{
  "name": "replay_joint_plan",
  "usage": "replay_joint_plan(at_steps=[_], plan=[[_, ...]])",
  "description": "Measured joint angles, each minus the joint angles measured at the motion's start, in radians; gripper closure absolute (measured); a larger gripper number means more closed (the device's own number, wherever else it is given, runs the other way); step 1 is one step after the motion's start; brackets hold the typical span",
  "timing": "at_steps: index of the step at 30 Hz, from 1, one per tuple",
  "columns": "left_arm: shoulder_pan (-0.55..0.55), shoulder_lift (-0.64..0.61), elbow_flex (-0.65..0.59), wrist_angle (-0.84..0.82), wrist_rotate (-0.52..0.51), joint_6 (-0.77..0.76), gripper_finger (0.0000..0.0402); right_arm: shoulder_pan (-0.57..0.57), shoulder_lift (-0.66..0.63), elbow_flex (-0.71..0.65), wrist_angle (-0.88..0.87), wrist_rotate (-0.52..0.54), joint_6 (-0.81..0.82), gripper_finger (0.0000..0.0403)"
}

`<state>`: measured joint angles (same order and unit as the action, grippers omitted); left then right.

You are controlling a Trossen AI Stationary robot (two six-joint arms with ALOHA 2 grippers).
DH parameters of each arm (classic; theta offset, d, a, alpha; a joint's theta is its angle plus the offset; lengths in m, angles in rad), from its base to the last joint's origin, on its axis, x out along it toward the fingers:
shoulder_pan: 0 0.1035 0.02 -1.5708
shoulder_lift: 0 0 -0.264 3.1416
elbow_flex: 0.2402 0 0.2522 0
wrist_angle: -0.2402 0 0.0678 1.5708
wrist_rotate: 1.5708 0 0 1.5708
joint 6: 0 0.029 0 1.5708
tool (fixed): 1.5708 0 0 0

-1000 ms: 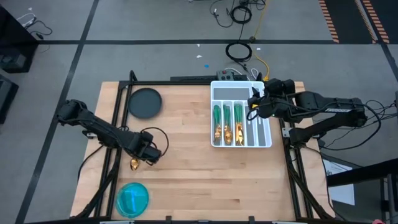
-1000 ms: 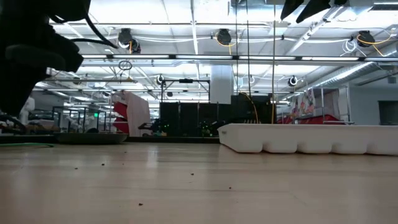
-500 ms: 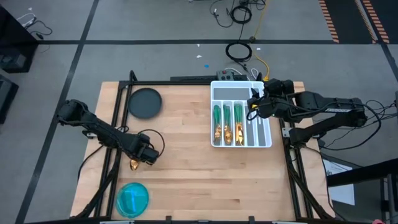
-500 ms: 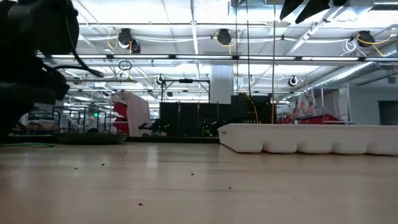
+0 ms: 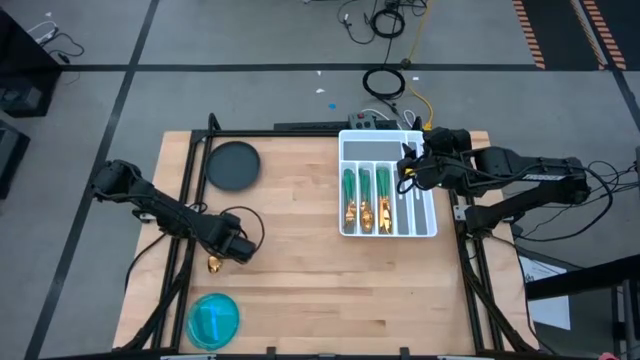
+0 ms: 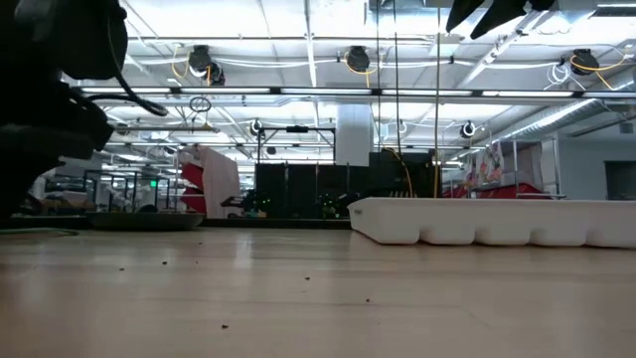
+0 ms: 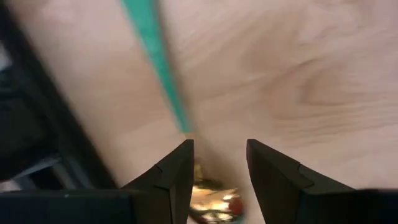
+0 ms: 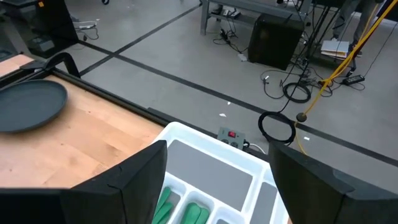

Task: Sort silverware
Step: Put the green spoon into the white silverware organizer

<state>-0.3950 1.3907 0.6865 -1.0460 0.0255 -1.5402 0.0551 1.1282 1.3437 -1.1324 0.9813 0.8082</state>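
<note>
Left gripper (image 7: 217,171), jaws open and empty, straddles a gold-headed, green-handled utensil (image 7: 163,81) whose handle runs ahead and off to the left.

Green handles and gold heads mark the silverware (image 5: 366,198) in the white tray (image 5: 388,232). The round plate (image 5: 232,165) is dark grey, the dish (image 5: 213,320) turquoise, the table (image 5: 310,280) pale wood.
</note>
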Motion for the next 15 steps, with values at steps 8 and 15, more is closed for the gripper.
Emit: replay_joint_plan(at_steps=[8, 15], plan=[[0.0, 0.0, -0.004, -0.05, 0.0, 0.0, 0.0246, 0.0, 0.005, 0.0, 0.0, 0.0, 0.017, 0.0128], [0.0, 0.0, -0.08, 0.04, 0.032, -0.008, 0.0246, 0.0, 0.021, 0.0, 0.0, -0.02, 0.018, 0.0128]])
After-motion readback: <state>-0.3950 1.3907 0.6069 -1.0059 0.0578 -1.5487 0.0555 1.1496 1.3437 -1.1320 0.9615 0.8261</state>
